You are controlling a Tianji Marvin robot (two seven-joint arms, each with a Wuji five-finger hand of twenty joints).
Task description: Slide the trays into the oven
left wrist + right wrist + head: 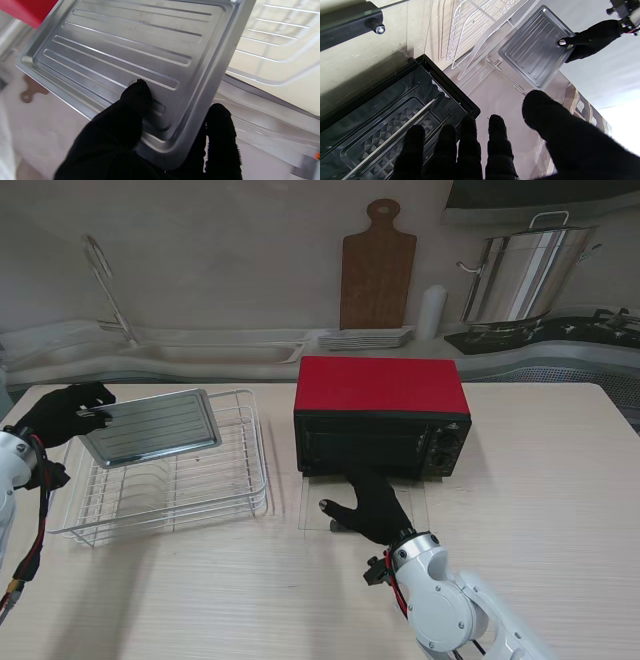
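From the stand's view, the left robot hand (68, 412) grips a ribbed metal tray (150, 426) by its left edge and holds it tilted above the wire rack (170, 490), clear of the worktop (200, 600). The oven (381, 415) lies to the tray's right, well apart from it, its mouth facing me and its glass door (318, 510) dropped flat onto the worktop. The right robot hand (372, 505) hovers above that door with fingers spread, holding nothing. So the left robot hand has the tray, and the tray's long axis now runs roughly left to right — it would need to swing round toward the oven's front before it could go in.

The left wrist view shows the grip closely: the thumb (136, 100) presses on the tray's (130, 45) ribbed face and another finger (221, 140) wraps under the rim, at the end nearest the wrist. A corner of the red oven (27, 10) shows past the tray's far end.

The right wrist view looks over flat, parted fingers (445, 150) into the open oven cavity (385, 125), where a dark patterned floor and a heating rod show — no tray is inside that I can make out. Beyond, the tray (535, 47) hangs in the left robot hand (590, 40) beside the wire rack (472, 25).
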